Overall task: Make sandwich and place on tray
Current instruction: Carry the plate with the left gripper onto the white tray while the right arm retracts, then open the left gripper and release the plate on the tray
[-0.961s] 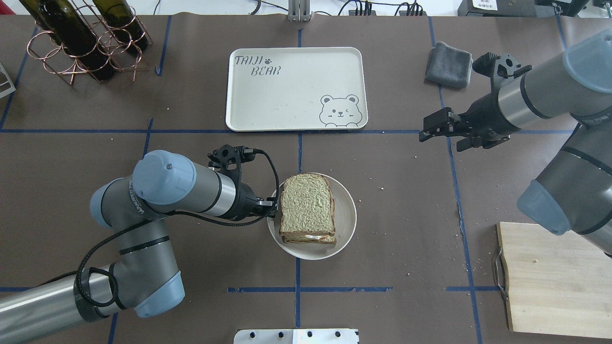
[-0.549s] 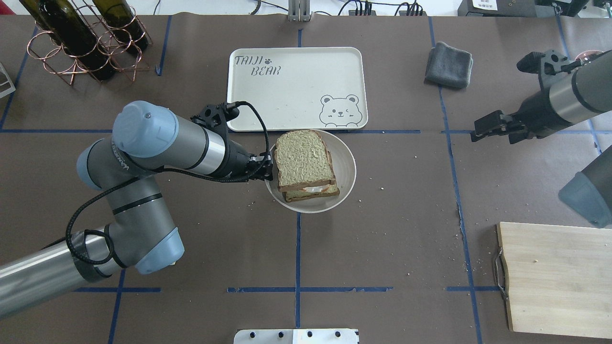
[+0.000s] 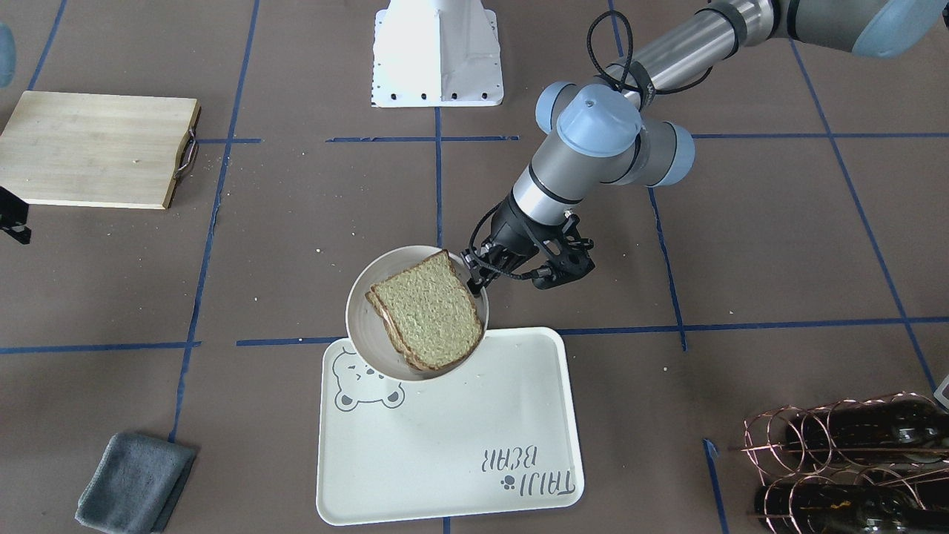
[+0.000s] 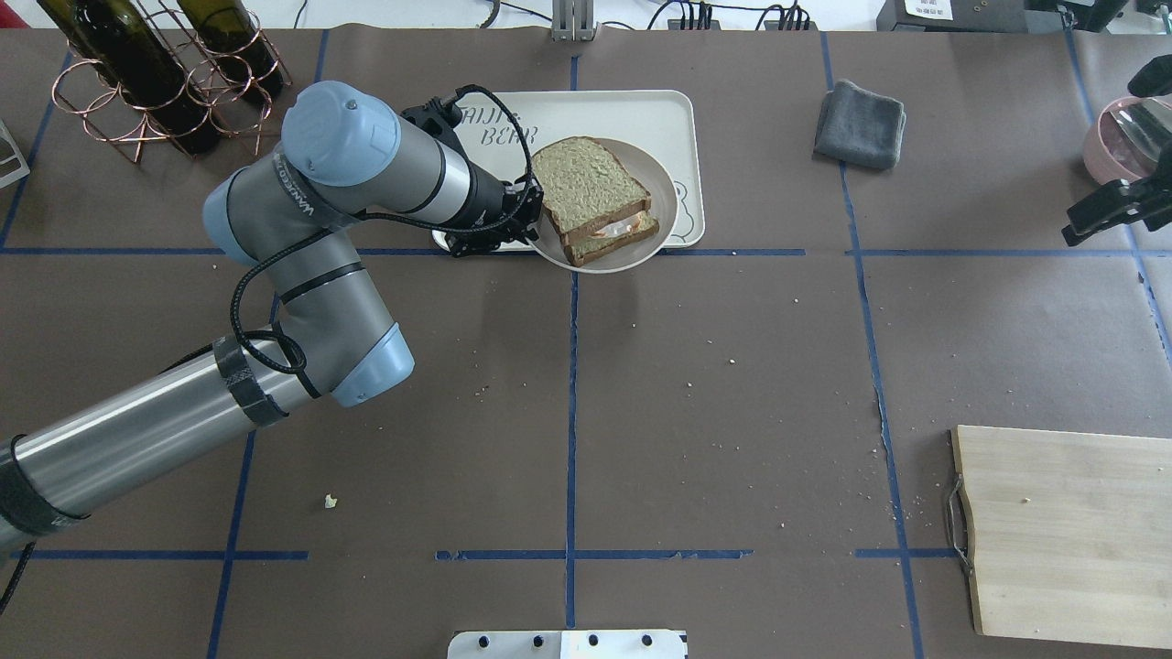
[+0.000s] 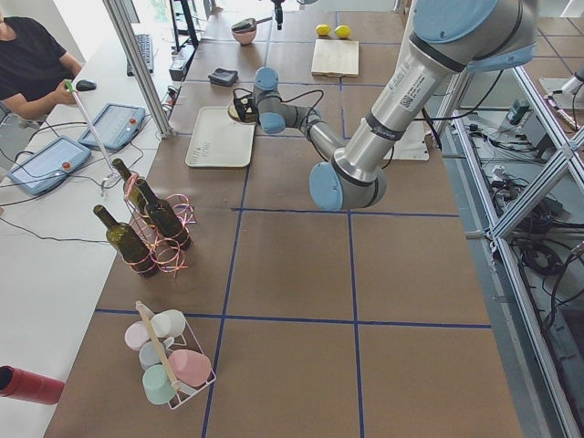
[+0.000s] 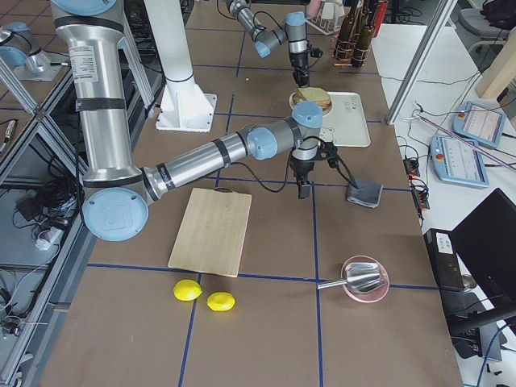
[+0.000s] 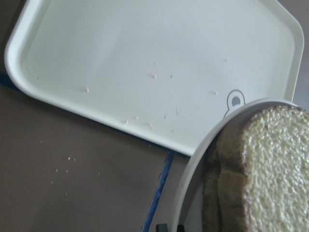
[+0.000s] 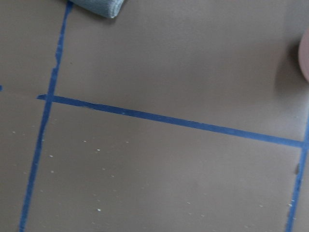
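Greenish-tan bread stacked into a finished sandwich [image 4: 591,197], with white egg [image 4: 623,224] peeking out between the two slices at the near edge. Sitting on a small round plate [image 4: 667,215], not directly on the tray [image 4: 641,114]. Pinched at the plate's rim by the left hand [image 4: 529,209], clamped tight on the side to the robot's left of the bread. Held out over the tray's near right corner, covering part of the bear drawing [image 3: 368,393], with a slice of the plate jutting past the tray's near rim above the tabletop [image 4: 732,412]. No telling from these views about contact with the tray; looks lifted rather than set down.

Right hand [image 4: 1099,215] parked well apart at the tabletop's right edge, near a pink bowl [image 4: 1131,137], nothing visibly in it; spread wide open.

As for progress: assembly done, by the look of the stack. Carrying nearly done. Left to do, most likely: shifting further in over the tray's bare middle, lowering until flat, letting go of the rim, pulling back. Worth minding the tilt on the way down, given a top slice sitting slightly askew over the lower one. Grey cloth [image 4: 861,124] and wooden board [image 4: 1062,531] off to the right, away from the path.
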